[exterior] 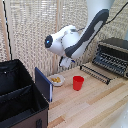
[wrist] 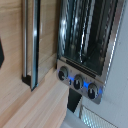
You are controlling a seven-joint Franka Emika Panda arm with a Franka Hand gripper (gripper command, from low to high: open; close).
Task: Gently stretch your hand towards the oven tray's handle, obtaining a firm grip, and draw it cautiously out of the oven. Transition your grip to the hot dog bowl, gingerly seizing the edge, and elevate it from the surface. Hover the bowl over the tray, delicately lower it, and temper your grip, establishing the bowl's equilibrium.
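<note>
The claw [exterior: 65, 62] hangs above the table [exterior: 95, 107]; I cannot tell whether its fingers are apart. The oven [exterior: 114, 55] lies toward the exterior view's right, door down. The tray [exterior: 106, 60] sits inside, its front bar running along the oven's width, so the reach goes rightward.

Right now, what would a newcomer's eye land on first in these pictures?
The white and grey robot arm arches across the middle of the exterior view, above a red cup and the hot dog bowl on the wooden table. At the exterior view's right stands the oven, door dropped open; the wrist view shows its knobs close up.
</note>
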